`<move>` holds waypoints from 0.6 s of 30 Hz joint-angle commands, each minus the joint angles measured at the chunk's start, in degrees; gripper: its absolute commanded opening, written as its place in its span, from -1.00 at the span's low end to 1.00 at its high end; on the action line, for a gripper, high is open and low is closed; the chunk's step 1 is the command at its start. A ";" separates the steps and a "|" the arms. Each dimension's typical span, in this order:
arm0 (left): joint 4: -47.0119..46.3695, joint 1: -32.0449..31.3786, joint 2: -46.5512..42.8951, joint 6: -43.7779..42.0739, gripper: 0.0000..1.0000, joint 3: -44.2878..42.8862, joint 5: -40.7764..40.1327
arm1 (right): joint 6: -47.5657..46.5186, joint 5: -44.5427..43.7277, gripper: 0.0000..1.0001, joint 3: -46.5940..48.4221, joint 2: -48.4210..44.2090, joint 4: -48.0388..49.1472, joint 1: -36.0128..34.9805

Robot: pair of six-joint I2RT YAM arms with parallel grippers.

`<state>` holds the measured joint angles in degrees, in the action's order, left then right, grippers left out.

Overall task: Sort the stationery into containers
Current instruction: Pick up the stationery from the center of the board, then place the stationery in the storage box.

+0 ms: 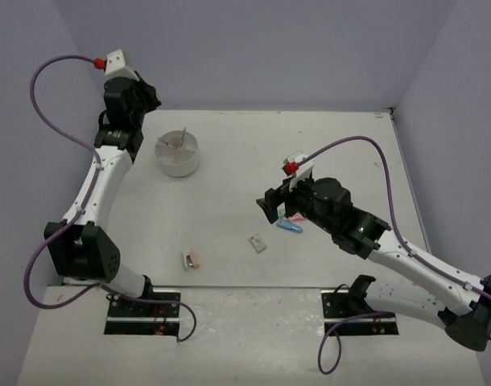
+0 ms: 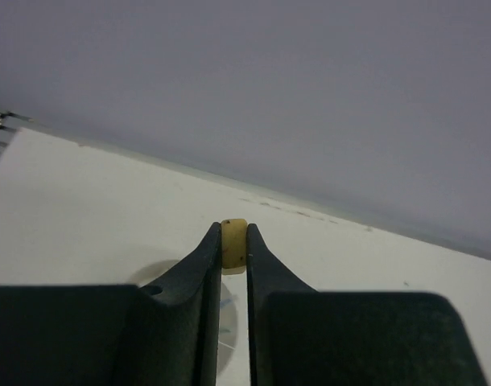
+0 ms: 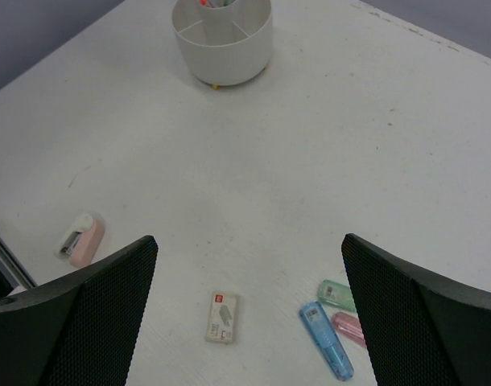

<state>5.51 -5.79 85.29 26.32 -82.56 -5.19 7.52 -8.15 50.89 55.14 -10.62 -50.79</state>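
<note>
My left gripper (image 2: 234, 238) is shut on a small tan eraser (image 2: 233, 243), held above the table near the back wall. The left wrist (image 1: 131, 100) hangs just behind and left of the round white divided dish (image 1: 178, 154), which holds a grey pen (image 1: 182, 138). My right gripper (image 3: 247, 241) is open wide, empty, and hovers over the table's right half (image 1: 274, 205). Under it lie a boxed eraser (image 3: 221, 317), a blue capsule (image 3: 326, 340), a green capsule (image 3: 336, 293) and a pink capsule (image 3: 348, 328).
A pink and white piece (image 1: 191, 259) lies near the front edge on the left, also seen as the pink piece (image 3: 83, 240) in the right wrist view. The dish (image 3: 223, 36) stands far ahead of the right gripper. Walls close the table on three sides.
</note>
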 commanded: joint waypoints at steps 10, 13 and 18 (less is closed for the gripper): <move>-24.03 20.47 17.52 -23.20 -1.00 1.55 38.70 | 2.80 -3.54 0.97 -0.14 3.04 1.45 0.39; -26.22 23.89 20.93 -17.94 -1.00 1.26 47.97 | 3.03 -3.87 0.97 -0.62 3.13 1.95 0.42; -30.46 23.66 24.10 -14.72 -1.00 2.75 55.02 | 3.11 -2.95 0.98 -0.39 3.54 1.72 0.43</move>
<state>-15.75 19.77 108.44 8.28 -80.47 36.60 9.49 -9.96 49.25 58.63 -9.83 -50.57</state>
